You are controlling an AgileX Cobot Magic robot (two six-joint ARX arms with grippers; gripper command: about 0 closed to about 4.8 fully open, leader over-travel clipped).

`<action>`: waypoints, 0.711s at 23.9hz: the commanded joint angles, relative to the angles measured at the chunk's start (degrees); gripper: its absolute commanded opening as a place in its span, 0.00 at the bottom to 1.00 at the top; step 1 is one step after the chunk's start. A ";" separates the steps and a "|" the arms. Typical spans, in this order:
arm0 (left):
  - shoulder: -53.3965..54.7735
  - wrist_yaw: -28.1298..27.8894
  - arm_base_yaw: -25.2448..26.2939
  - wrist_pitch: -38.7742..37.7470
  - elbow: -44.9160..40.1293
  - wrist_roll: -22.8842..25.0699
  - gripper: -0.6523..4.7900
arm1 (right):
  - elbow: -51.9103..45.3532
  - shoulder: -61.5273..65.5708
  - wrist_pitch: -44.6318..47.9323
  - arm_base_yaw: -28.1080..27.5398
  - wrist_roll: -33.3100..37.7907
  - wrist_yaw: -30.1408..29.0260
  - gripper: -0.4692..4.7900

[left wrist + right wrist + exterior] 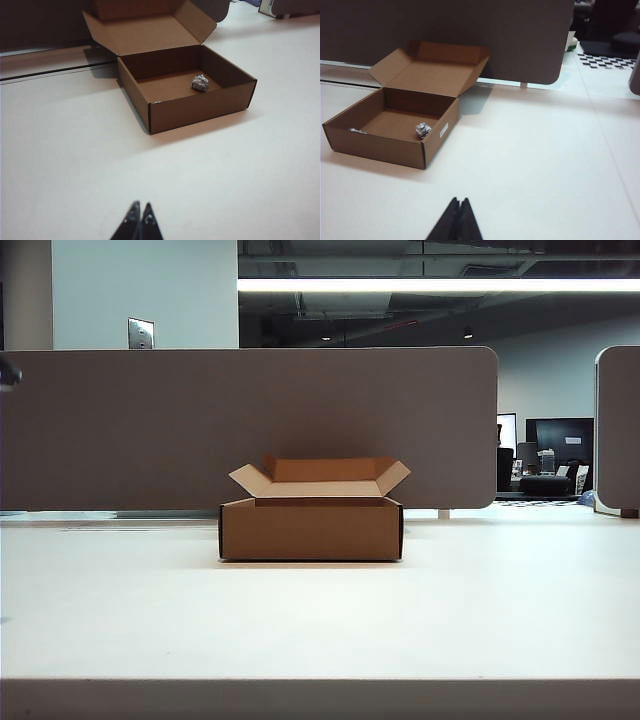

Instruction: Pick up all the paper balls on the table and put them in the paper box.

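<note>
Sitting at the middle of the exterior view, the paper box [310, 529] is a low brown cardboard carton with its flaps folded out and a paler inside, resting on the white desk [320, 620] just in front of a grey-brown partition panel [250, 425]. Only a bit of one arm shows in that view, at the left edge. From the left wrist camera the box [200, 107] fills the upper middle of the frame, and one small crumpled paper ball [200, 82], white with dark print marks, lies on its floor toward the right side. The right wrist camera shows the box [385, 145] at the left, with a ball [422, 130] inside. Both the left tool [140, 212] and right tool [459, 206] hang over bare desk, each with tips pressed together and holding nothing.
</note>
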 commanded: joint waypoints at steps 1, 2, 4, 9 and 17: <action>-5.09 0.15 0.07 5.49 -3.30 -1.77 0.11 | -4.66 -4.85 3.08 0.04 -1.42 -1.57 0.08; -6.71 -0.50 0.07 5.44 -4.17 -1.75 0.11 | -6.29 -6.58 3.48 0.02 -1.42 -1.57 0.08; -9.42 -1.11 0.09 5.55 -6.36 -1.03 0.11 | -9.79 -9.97 3.76 0.02 -1.57 -1.57 0.08; -13.31 -1.09 0.09 9.09 -12.41 -2.03 0.11 | -14.71 -12.46 5.11 0.00 -2.03 -2.64 0.08; -21.40 -1.01 0.09 3.15 -12.52 -0.68 0.11 | -17.38 -12.48 8.31 0.00 -7.82 -9.51 0.08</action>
